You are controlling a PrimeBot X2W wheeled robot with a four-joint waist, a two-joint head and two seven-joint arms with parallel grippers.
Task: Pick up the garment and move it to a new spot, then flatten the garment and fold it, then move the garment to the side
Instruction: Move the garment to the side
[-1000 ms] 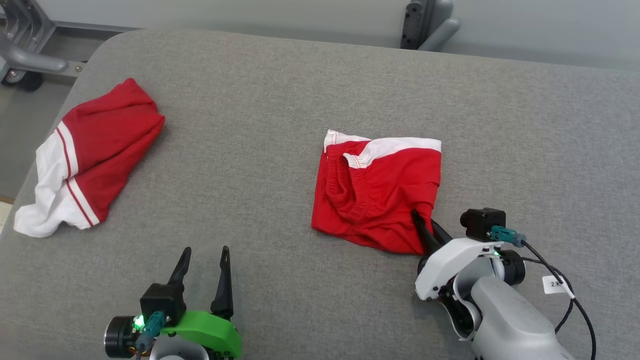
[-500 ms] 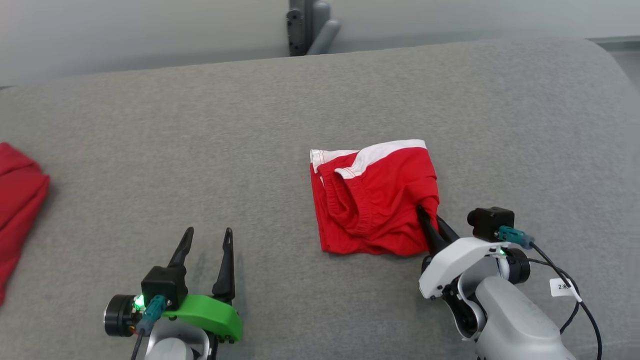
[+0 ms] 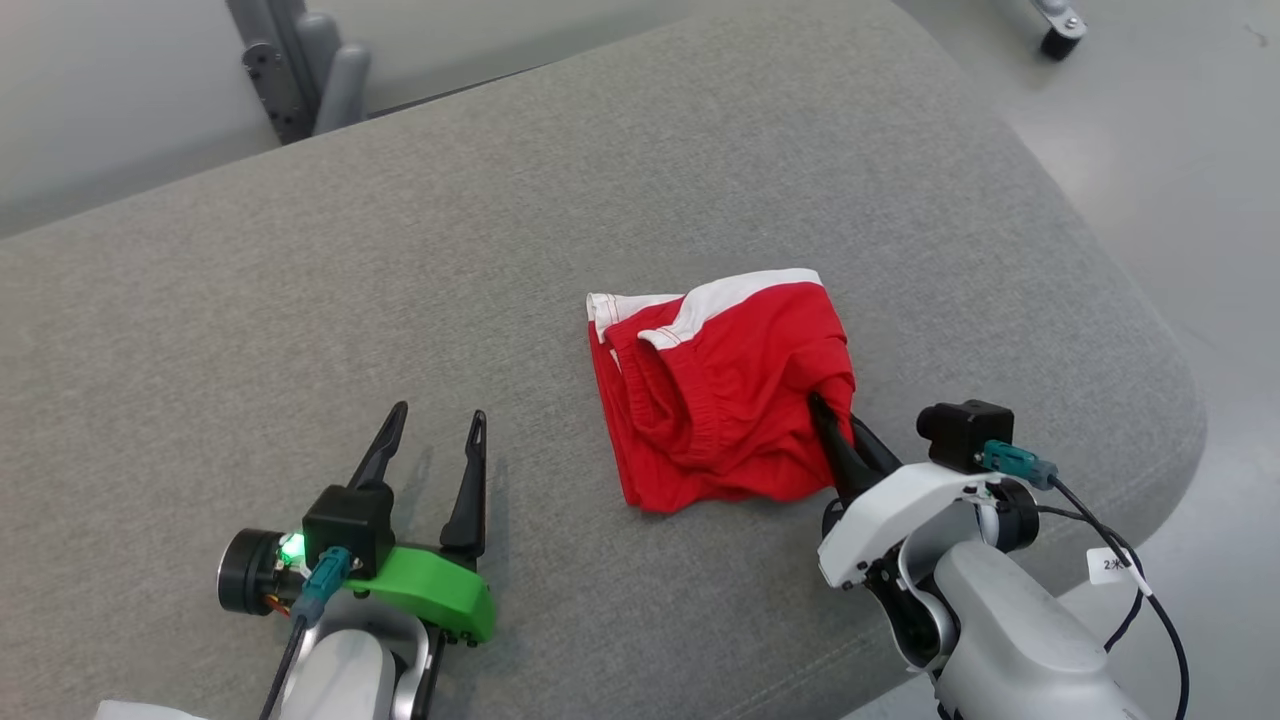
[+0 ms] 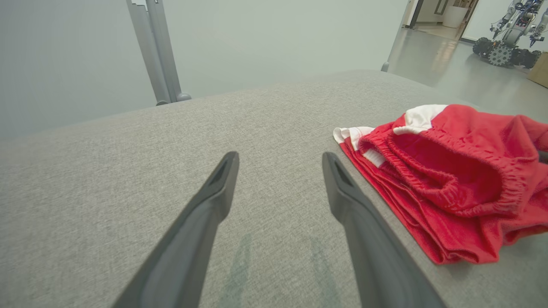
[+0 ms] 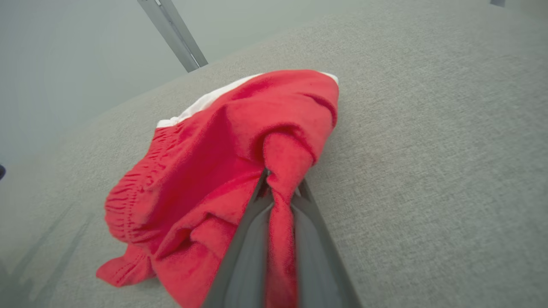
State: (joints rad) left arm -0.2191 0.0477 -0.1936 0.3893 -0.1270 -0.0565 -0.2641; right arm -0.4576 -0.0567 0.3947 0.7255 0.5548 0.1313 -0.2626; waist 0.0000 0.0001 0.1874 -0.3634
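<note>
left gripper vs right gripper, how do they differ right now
The left gripper stands open and empty; the right gripper is shut on the near edge of the red garment. The left gripper has a green housing, the right gripper a white one. Both point away from the robot over the grey surface.

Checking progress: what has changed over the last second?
The robot swung to its right, and the right tool, shut on the near corner of the red garment, dragged it toward the right end of the table, bunching it slightly. The grip held; the left tool stayed open and empty.
</note>
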